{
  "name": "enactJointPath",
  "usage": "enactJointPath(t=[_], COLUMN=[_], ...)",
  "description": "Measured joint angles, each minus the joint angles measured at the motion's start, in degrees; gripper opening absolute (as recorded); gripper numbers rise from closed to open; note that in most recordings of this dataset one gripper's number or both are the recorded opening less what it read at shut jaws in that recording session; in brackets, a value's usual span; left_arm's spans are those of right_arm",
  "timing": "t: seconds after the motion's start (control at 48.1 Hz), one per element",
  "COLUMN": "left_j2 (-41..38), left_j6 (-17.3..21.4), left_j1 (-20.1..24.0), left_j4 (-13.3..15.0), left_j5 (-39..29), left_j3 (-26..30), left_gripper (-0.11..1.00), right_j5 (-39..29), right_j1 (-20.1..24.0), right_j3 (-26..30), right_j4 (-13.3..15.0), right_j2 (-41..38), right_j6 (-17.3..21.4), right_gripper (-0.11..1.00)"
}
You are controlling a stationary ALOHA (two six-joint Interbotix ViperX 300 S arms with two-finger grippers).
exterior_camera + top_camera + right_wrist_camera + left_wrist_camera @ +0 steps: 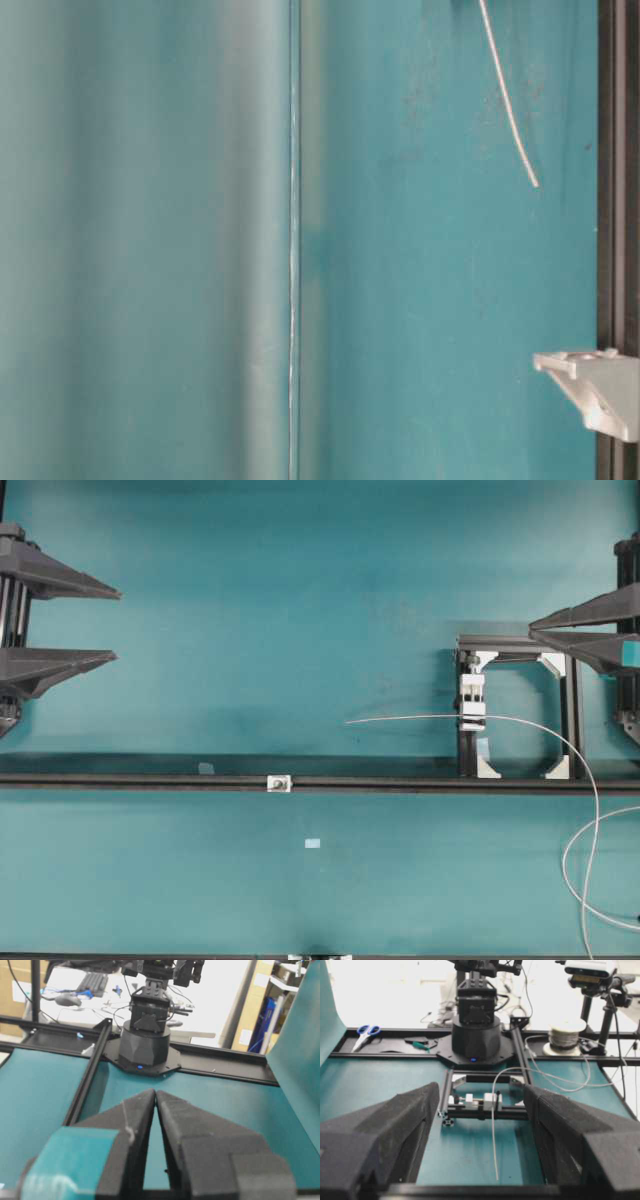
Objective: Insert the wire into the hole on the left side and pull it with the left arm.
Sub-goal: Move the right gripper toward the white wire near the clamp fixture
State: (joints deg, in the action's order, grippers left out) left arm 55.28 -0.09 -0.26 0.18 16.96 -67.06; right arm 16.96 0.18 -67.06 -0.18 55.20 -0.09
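The thin pale wire (420, 718) runs through the white clamp block (472, 702). Its free tip points left over the mat, and its other end curves down into loops at the lower right. In the left wrist view the wire (493, 1130) ends between my spread fingers, well ahead of them. The hole is in the tiny silver fitting (279, 782) on the black rail (120, 780). My left gripper (117, 626) stands open and empty at the far left edge. At the right edge, behind the clamp frame, my right gripper (532, 628) is shut with its tips touching (156, 1093) and nothing between them.
A black frame with white corner brackets (565, 720) carries the clamp block. Two small pale tape patches (206, 768) (312, 843) lie near the rail. The table-level view shows the wire's free end (510, 110) and a white bracket (595, 385).
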Motion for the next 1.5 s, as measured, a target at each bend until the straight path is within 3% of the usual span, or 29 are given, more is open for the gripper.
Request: enactJointPath(t=[0.042, 0.145, 0.291, 0.436, 0.519, 0.623, 0.685, 0.852, 0.914, 1.495], left_j2=[-0.1, -0.4, -0.4, -0.9, -2.2, -5.1, -7.6, -13.4, -15.5, -30.5], left_j6=[0.4, -0.2, -0.2, -0.3, -0.3, -0.3, -0.3, 0.2, 0.3, 0.3], left_j1=[0.1, 0.1, 0.0, 0.4, 0.6, 1.1, 1.4, 2.2, 2.3, 2.9], left_j4=[0.4, 1.7, 1.8, 1.8, 1.8, 1.8, 1.8, 1.8, 1.8, 1.8], left_j5=[0.2, 0.7, 1.5, 1.5, 1.7, 1.7, 2.0, 5.2, 6.9, 10.7], left_j3=[-0.4, -2.2, -2.9, -3.3, -3.4, -3.4, -3.3, -3.0, -3.0, 0.1], left_gripper=[0.22, 0.02, -0.07, 0.06, 0.23, 0.53, 0.67, 0.63, 0.64, 0.67], right_j5=[0.1, 0.4, 2.5, 4.3, 5.2, 6.3, 7.0, 8.3, 8.3, 9.1], right_j1=[0.0, 0.0, 0.1, 0.2, 0.1, 0.2, 0.1, 0.2, 0.2, 0.2], right_j3=[-0.2, -1.8, -2.3, -2.3, -2.3, -2.3, -2.3, -2.3, -2.3, -0.9], right_j4=[0.1, 0.1, 0.1, 0.1, 0.1, 0.1, 0.0, 0.1, 0.0, 0.0], right_j2=[-0.1, -1.1, -4.7, -8.7, -10.8, -13.3, -14.5, -17.1, -17.8, -27.8], right_j6=[0.3, 1.4, 4.1, 5.4, 5.6, 6.2, 6.8, 8.4, 8.9, 10.3], right_gripper=[0.22, 0.04, 0.03, 0.03, 0.03, 0.04, 0.12, 0.58, 0.68, 0.68])
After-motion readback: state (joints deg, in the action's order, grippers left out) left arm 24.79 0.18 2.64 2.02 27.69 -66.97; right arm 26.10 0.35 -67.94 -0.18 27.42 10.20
